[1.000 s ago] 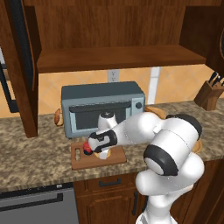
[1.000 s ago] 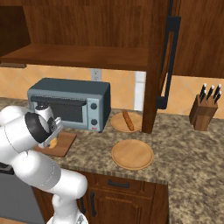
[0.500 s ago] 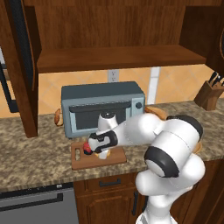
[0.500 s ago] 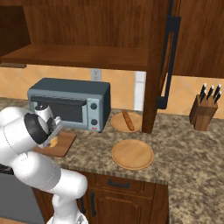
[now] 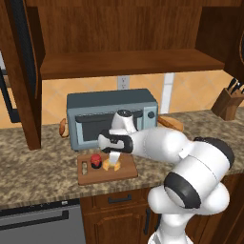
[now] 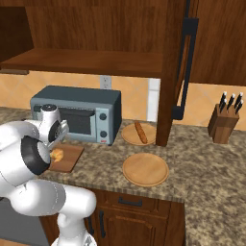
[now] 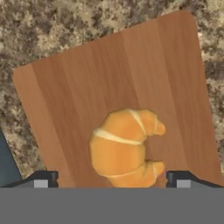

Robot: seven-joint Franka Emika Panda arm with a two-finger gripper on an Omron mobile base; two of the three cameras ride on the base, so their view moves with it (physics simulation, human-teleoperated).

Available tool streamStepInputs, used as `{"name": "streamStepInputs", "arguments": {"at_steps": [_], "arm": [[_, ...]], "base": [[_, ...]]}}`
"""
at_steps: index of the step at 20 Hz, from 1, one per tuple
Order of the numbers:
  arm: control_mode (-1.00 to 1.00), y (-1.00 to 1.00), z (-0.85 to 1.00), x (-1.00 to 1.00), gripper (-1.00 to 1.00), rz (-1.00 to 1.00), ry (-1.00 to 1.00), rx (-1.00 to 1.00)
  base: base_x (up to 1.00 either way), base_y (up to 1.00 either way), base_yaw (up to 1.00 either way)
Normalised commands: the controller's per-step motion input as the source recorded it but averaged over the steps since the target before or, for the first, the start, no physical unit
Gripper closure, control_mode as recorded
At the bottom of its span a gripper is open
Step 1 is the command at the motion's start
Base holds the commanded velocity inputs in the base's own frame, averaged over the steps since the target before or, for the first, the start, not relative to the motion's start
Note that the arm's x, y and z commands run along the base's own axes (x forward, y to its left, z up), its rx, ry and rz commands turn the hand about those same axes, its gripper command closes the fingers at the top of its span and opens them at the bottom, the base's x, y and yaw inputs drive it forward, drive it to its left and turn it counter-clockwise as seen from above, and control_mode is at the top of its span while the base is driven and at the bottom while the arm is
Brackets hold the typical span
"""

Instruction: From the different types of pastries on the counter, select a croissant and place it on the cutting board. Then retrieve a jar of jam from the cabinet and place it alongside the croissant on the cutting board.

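Note:
The reddish-brown cutting board (image 5: 107, 172) lies on the granite counter (image 5: 38, 176) in front of the toaster oven. On it the golden croissant (image 5: 116, 166) rests beside the small dark-red jar of jam (image 5: 96, 161), which stands upright to its left. My gripper (image 5: 113, 158) hangs open, pointing down just above the croissant and holding nothing. In the hand view the croissant (image 7: 124, 146) sits on the board (image 7: 87, 87) between the widely spread fingertips (image 7: 41, 179). From the right side the croissant (image 6: 56, 154) shows on the board (image 6: 69, 156) beside my arm.
A grey toaster oven (image 5: 112, 116) stands right behind the board. The long loaf (image 6: 141, 132) lies on a plate, with a round tan plate (image 6: 145, 169) in front. A round bun (image 5: 62, 127) sits left of the oven. The knife block (image 6: 223, 124) is far right; the cabinet shelf (image 5: 128, 62) runs overhead.
The hand has shifted slightly right, away from the jar and over the croissant. The jar stands free on the board.

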Motion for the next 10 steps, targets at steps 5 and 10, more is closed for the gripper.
{"name": "streamStepInputs", "arguments": {"at_steps": [5,10], "arm": [[-1.00,-0.34,0.16,-0.42,-1.00,-0.01,0.15,0.00],[-1.00,-0.59,0.17,-0.51,-1.00,-0.05,0.20,0.00]], "base": [[0.00,0.00,0.00],[0.00,0.00,0.00]]}}
